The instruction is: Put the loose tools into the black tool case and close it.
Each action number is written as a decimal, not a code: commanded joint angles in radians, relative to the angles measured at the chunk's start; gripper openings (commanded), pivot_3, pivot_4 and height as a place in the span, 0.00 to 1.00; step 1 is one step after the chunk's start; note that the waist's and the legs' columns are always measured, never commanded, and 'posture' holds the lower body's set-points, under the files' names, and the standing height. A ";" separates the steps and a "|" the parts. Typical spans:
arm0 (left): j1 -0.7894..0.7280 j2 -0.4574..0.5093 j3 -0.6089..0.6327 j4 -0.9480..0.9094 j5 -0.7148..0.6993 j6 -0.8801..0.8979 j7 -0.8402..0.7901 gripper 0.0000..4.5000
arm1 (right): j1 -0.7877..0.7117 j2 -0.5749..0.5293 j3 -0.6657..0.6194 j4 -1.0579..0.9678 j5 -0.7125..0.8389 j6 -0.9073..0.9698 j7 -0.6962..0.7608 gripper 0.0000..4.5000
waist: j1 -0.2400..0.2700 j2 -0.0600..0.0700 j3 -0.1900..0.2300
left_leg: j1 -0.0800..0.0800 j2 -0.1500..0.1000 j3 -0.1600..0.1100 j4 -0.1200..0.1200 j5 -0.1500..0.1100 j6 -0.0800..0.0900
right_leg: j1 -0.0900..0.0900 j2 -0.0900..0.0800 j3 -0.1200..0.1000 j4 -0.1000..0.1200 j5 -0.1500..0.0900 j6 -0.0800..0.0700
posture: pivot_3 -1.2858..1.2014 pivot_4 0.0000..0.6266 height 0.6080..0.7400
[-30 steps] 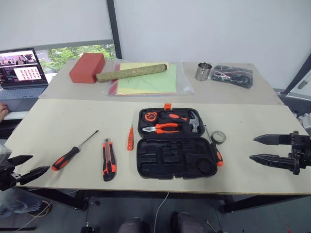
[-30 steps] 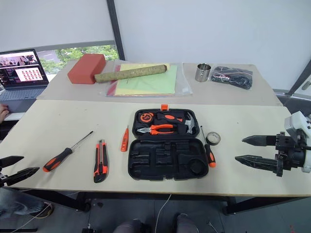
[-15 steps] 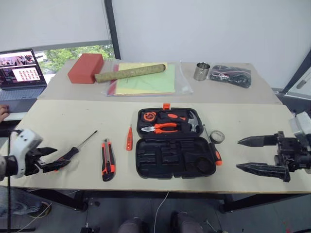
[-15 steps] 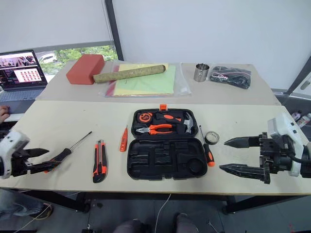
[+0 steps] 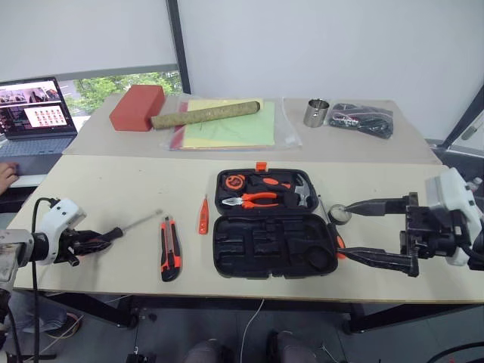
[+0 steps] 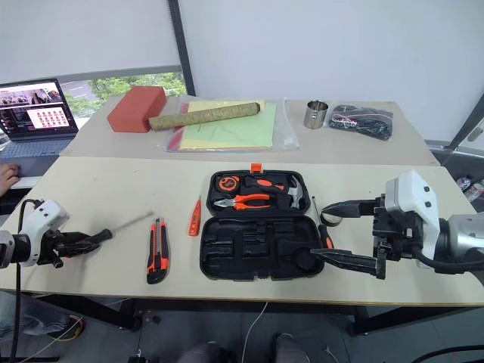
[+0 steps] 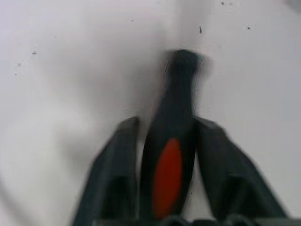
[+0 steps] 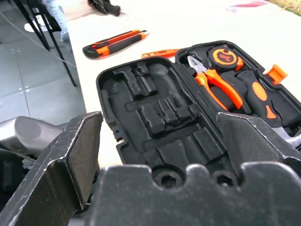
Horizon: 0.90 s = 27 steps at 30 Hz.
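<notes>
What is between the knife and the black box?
The short orange tester lies on the table between the utility knife and the black tool case, seen in the left eye view.

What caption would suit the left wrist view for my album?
The left gripper closes its two black fingers around the orange-and-black screwdriver handle lying on the pale table.

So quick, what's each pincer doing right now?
Left pincer: closed around the screwdriver handle.
Right pincer: open, holding nothing, beside the case.
</notes>
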 commanded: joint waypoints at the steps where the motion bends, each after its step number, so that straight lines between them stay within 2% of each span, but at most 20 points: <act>1: -0.073 0.013 0.000 0.028 -0.014 -0.030 -0.075 0.21 | 0.024 0.000 -0.033 -0.030 0.024 0.020 -0.021 1.00 | 0.001 0.000 0.000 | 0.000 0.000 0.000 0.000 0.000 0.000 | 0.000 0.000 0.000 0.000 0.000 0.000 | 0.52 0.24 1.00; 3: -0.154 0.007 0.004 -0.021 -0.061 -0.031 -0.147 0.21 | 0.049 -0.001 -0.039 -0.033 0.035 0.041 -0.029 1.00 | 0.006 -0.003 0.001 | -0.001 0.000 0.000 0.001 0.000 0.000 | 0.000 0.000 -0.002 0.000 0.000 0.000 | 0.52 0.24 1.00; 5: -0.249 -0.014 -0.046 -0.108 -0.085 0.007 -0.222 0.21 | 0.069 0.004 -0.038 -0.046 0.034 0.041 -0.036 1.00 | 0.008 -0.005 0.001 | -0.009 0.002 -0.002 0.008 0.000 0.000 | -0.003 0.001 -0.006 0.001 0.000 0.000 | 0.52 0.24 1.00; 11: -0.470 -0.164 -0.273 -0.265 -0.036 0.056 -0.331 0.21 | 0.084 0.029 0.000 -0.074 -0.022 0.023 -0.114 1.00 | 0.011 -0.005 0.000 | -0.013 -0.002 0.000 0.012 0.004 0.008 | -0.001 0.002 -0.014 0.000 0.004 0.004 | 0.52 0.24 1.00; 16: -0.608 -0.331 -0.438 -0.193 0.094 0.022 -0.296 0.21 | 0.107 0.047 0.036 -0.090 -0.078 0.009 -0.158 1.00 | 0.004 -0.006 0.001 | -0.013 -0.001 -0.001 0.014 0.005 0.010 | 0.003 0.006 -0.017 -0.002 0.004 0.005 | 0.52 0.24 1.00; 19: -0.680 -0.449 -0.514 -0.126 0.150 0.071 -0.254 0.21 | 0.103 0.064 0.047 -0.095 -0.089 0.012 -0.192 1.00 | -0.001 -0.006 0.001 | -0.012 0.001 -0.001 0.014 0.006 0.010 | 0.004 0.007 -0.017 -0.002 0.004 0.005 | 0.52 0.24 1.00; 27: -0.718 -0.589 -0.581 -0.043 0.223 0.072 -0.211 0.21 | 0.114 0.086 0.030 -0.119 -0.080 0.020 -0.234 1.00 | -0.001 -0.006 0.001 | -0.013 0.002 -0.004 0.015 0.006 0.011 | 0.004 0.005 -0.017 -0.003 0.003 0.005 | 0.52 0.24 1.00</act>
